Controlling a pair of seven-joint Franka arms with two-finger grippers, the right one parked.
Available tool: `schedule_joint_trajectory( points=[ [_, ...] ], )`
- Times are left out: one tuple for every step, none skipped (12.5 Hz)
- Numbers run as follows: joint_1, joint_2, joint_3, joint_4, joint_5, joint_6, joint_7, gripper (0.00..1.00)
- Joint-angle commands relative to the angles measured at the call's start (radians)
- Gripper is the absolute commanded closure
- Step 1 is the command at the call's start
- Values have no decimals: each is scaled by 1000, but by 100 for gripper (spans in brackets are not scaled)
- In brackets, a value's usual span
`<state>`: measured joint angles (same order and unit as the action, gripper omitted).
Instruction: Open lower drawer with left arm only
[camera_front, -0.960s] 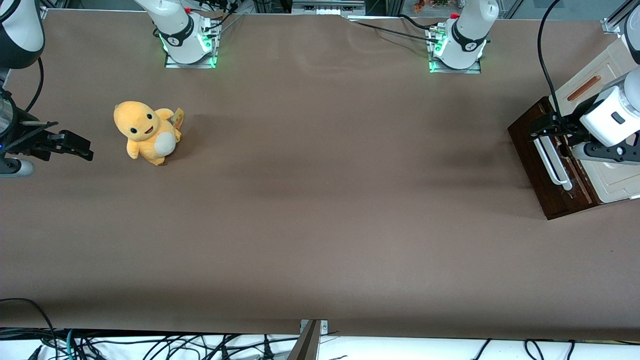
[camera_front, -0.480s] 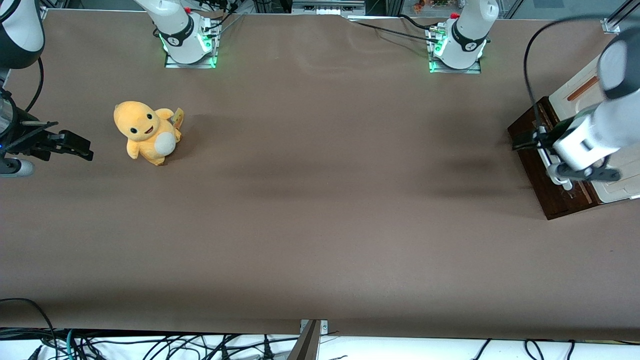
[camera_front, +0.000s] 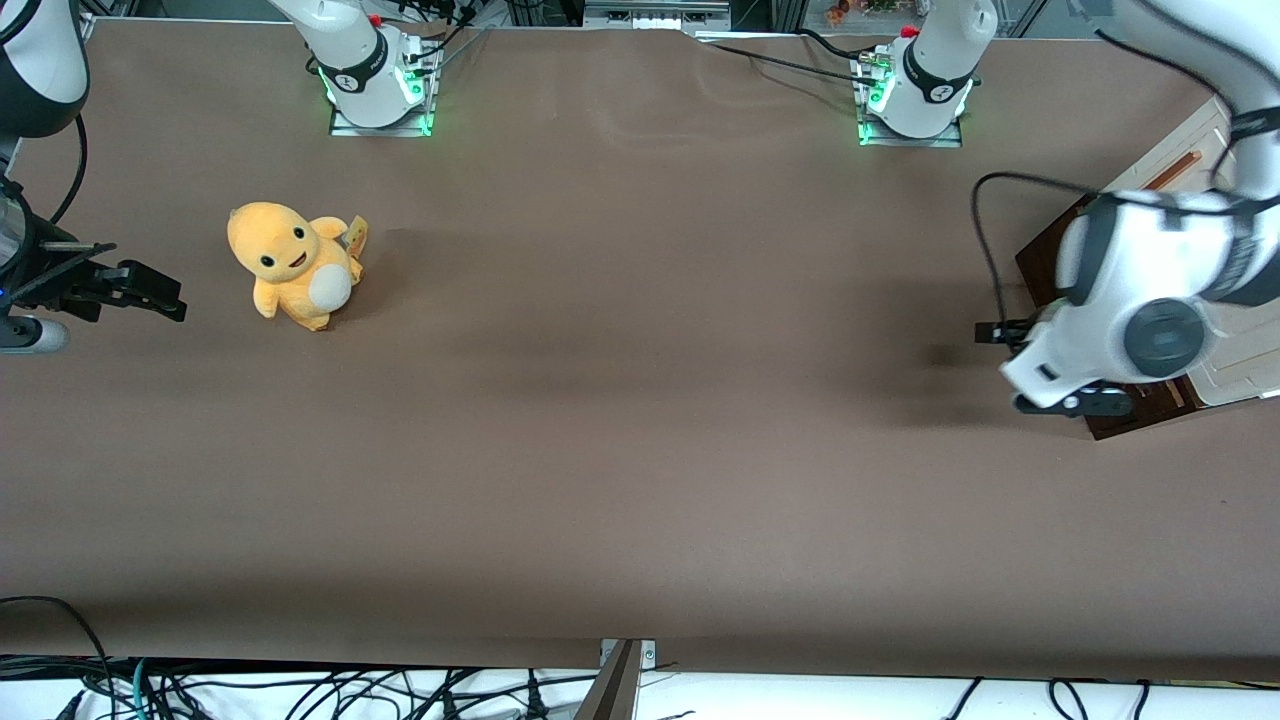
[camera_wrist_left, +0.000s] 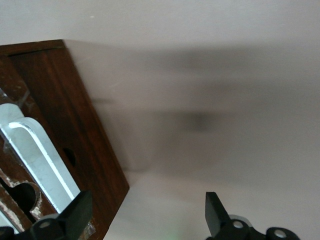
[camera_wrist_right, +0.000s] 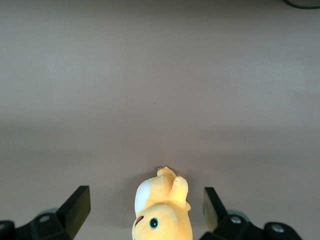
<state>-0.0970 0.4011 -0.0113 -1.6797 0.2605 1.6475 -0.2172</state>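
Note:
The lower drawer's dark brown front (camera_front: 1040, 268) stands at the working arm's end of the table, mostly covered by the left arm's white wrist (camera_front: 1140, 300). In the left wrist view the dark wood front (camera_wrist_left: 65, 115) and its white bar handle (camera_wrist_left: 40, 160) show close by. The left gripper (camera_front: 1070, 403) hangs in front of the drawer's nearer corner, over bare table. In the wrist view it (camera_wrist_left: 147, 215) is open wide and empty. One finger (camera_wrist_left: 75, 215) is beside the handle's end and does not grip it.
The cream cabinet panel with a slim brown handle (camera_front: 1172, 168) rises above the drawer. A yellow plush toy (camera_front: 290, 262) sits toward the parked arm's end and also shows in the right wrist view (camera_wrist_right: 160, 215). Two arm bases (camera_front: 915, 95) stand at the table's back edge.
The left gripper has come down almost straight. The wrist has turned. The drawer front looks unmoved.

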Motion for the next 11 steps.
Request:
schedule_joint_trajectory(
  points=[
    [-13,57,-42,-20,185,-5,-195,0],
    [-15,80,-61,-38,279,-9,-274,0],
    [-15,102,-62,-52,355,-15,-337,0],
    [-15,119,-62,-67,423,-29,-371,0],
    [-14,139,-62,-71,481,-52,-410,0],
    [-9,160,-62,-72,534,-73,-462,0],
    [-3,179,-62,-72,577,-78,-493,0],
    [-1,186,-62,-72,598,-81,-498,0],
    [0,196,-61,-72,606,-89,-498,0],
    [5,211,-61,-74,652,-104,-505,0],
    [14,226,-62,-77,689,-120,-523,0]
  ],
)
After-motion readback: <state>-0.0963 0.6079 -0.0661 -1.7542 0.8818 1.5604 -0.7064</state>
